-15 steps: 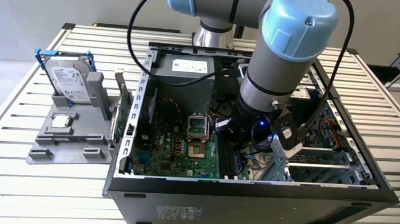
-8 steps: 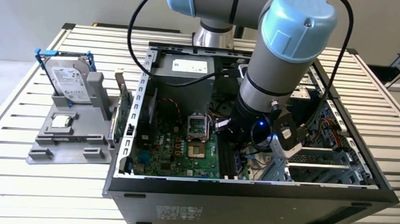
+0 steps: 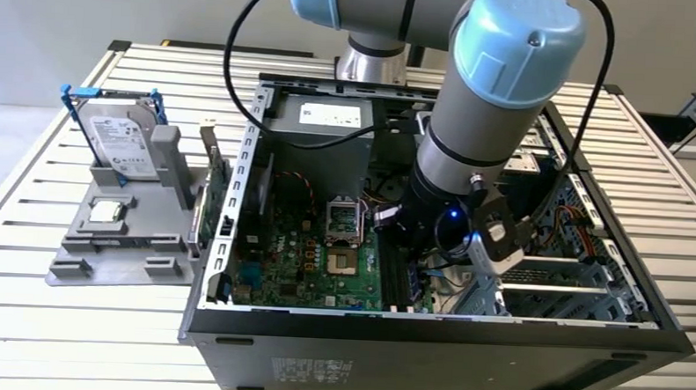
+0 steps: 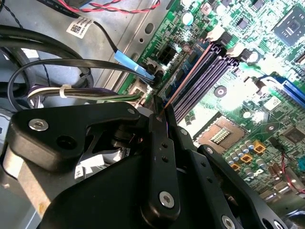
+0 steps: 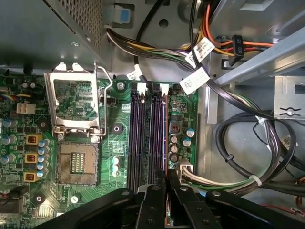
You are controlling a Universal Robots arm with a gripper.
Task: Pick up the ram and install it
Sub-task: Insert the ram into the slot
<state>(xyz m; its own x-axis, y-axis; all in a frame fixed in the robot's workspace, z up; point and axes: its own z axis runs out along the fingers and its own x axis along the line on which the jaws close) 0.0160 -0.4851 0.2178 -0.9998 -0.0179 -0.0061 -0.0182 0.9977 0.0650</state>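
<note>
The black two-fingered gripper (image 5: 167, 191) pinched the thin dark ram stick (image 4: 187, 76) edge-on. Its long axis ran straight ahead of the fingertips — along the long black memory slots (image 5: 148, 138) directly below it, apparently over the outermost one.

I've got the slatted white table (image 3: 72, 324) here, carrying the open computer case (image 3: 435, 349) and, at the exterior view's left, a grey holder (image 3: 116, 255) with a hard drive (image 3: 125, 146).

I sit low inside the computer case (image 3: 436, 327) — drive cage (image 3: 555, 283) just beside me on the exterior view's right, cable bundle (image 5: 248, 143) crowding the memory slots (image 5: 147, 138), open room above the processor socket (image 5: 76, 162).
</note>
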